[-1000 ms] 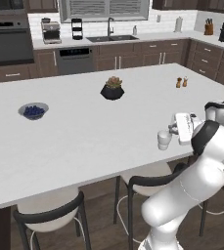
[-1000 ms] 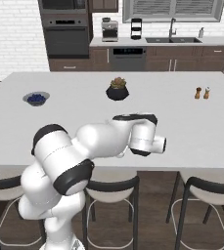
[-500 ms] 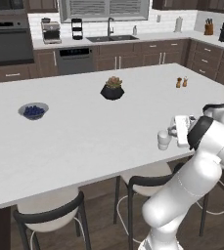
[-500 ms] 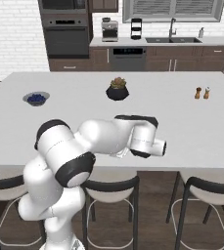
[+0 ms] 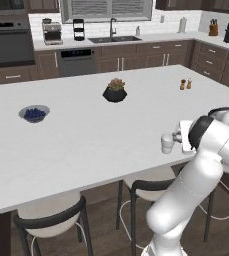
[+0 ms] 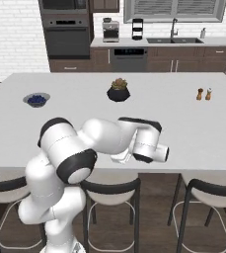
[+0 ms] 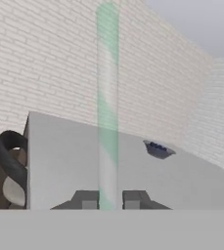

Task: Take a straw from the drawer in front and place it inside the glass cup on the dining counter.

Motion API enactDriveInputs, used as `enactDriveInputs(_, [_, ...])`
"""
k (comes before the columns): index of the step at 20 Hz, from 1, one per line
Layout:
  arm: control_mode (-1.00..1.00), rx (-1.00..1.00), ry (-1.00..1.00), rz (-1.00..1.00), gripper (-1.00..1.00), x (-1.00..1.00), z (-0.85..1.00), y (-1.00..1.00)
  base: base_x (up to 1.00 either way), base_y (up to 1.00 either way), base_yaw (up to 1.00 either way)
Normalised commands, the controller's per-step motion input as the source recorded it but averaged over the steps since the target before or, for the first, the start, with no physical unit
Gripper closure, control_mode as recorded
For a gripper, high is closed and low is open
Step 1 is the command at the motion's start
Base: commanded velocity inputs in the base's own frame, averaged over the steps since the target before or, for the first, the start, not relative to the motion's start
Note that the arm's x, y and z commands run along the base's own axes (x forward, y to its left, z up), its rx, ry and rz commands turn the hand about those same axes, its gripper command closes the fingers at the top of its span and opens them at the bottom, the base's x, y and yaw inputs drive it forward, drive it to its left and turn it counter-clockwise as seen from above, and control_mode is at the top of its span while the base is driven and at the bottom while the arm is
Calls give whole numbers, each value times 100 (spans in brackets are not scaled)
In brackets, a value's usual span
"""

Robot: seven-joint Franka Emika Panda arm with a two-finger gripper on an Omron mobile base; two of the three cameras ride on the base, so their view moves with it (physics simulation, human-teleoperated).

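In the hand view, the pale whitish-green straw [image 7: 107,97] stands straight up from between my fingertips, with my gripper [image 7: 107,199] shut on it. The left base view has the gripper [image 5: 178,136] at the near right edge of the white dining counter [image 5: 86,135], right beside the small glass cup [image 5: 166,143]. I cannot tell whether they touch. From the right base view, my hand [image 6: 153,151] hangs low at the counter's front edge and my arm hides the cup. The drawer is out of view.
A bowl of blue berries [image 5: 34,113] sits at the counter's left, a dark potted plant [image 5: 115,91] in the middle, and two shakers [image 5: 185,84] at the far right. Dark stools [image 5: 51,220] stand under the near edge. The kitchen wall units lie beyond.
My hand has sunk a little toward the counter's front edge beside the cup, still gripping the straw. The things on the counter have stayed put.
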Motion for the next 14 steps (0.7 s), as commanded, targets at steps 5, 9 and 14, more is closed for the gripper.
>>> enactDriveInputs(5, [-100, 0, -5, 0, 100, 4, -20, -2, 0, 0, 0])
enactDriveInputs(9, [-100, 1, -7, 0, 100, 3, -8, -3, 0, 0, 0])
enactDriveInputs(14, [-100, 4, -3, 0, 100, 0, 1, -3, 0, 0, 0])
